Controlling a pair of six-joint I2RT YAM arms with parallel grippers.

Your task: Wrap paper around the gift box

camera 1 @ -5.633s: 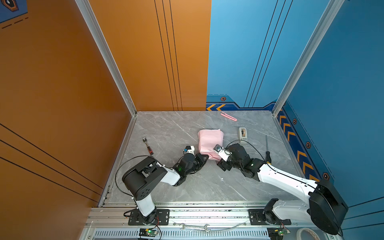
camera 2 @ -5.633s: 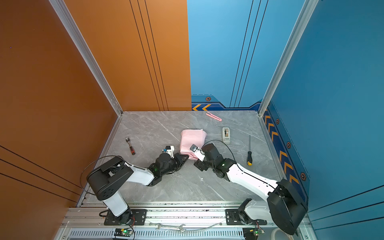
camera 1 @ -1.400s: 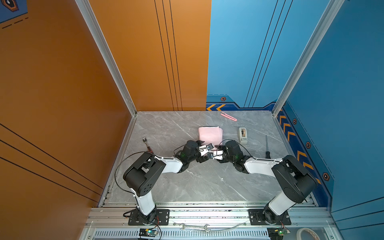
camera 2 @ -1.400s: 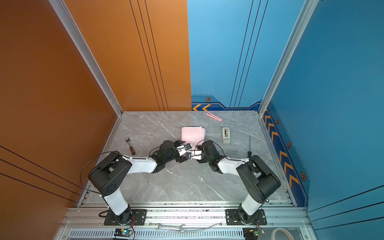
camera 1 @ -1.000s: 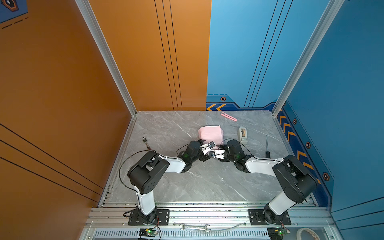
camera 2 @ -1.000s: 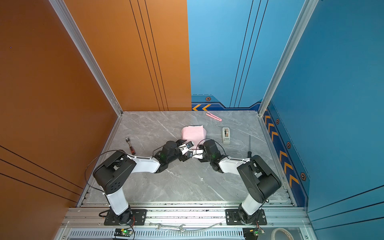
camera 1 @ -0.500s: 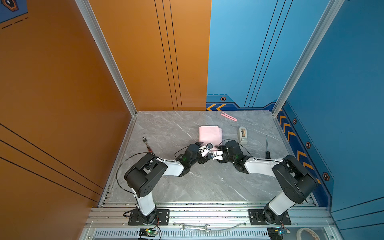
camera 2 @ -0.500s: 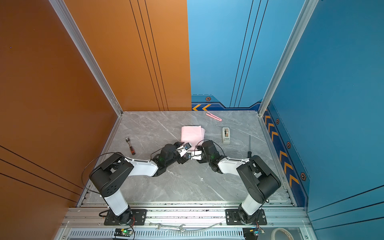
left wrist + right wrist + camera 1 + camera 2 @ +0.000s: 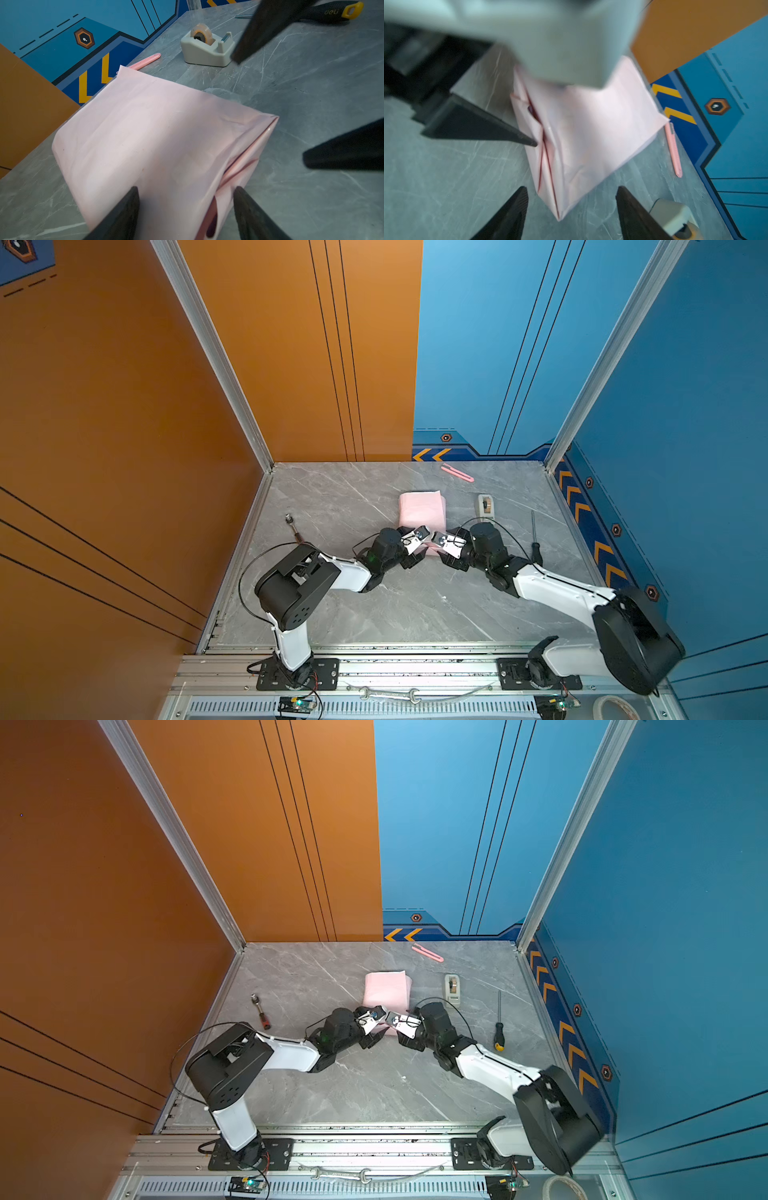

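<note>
The paper (image 9: 422,510) (image 9: 387,988) lies folded into a pale pink parcel at mid table. The gift box is hidden inside it. In the left wrist view my left gripper (image 9: 186,199) is open, its jaws straddling a near corner of the paper (image 9: 155,135) where the end folds gape. My right gripper (image 9: 571,199) is open too, and the pointed corner of the paper (image 9: 591,135) lies between its jaws without touching them. In both top views the left gripper (image 9: 415,558) (image 9: 374,1040) and right gripper (image 9: 446,562) (image 9: 405,1042) meet at the parcel's near end.
A beige tape dispenser (image 9: 486,504) (image 9: 205,49) stands right of the parcel, with a pink cutter (image 9: 457,472) (image 9: 675,149) by the back wall. A black-and-yellow screwdriver (image 9: 534,539) lies far right and a small red-handled tool (image 9: 296,529) far left. A wrench (image 9: 388,694) rests on the front rail.
The right arm has stretched out and sunk lower, its elbow swinging right, while its gripper stays near the parcel's near end. The left gripper shifted slightly there. The parcel has not moved.
</note>
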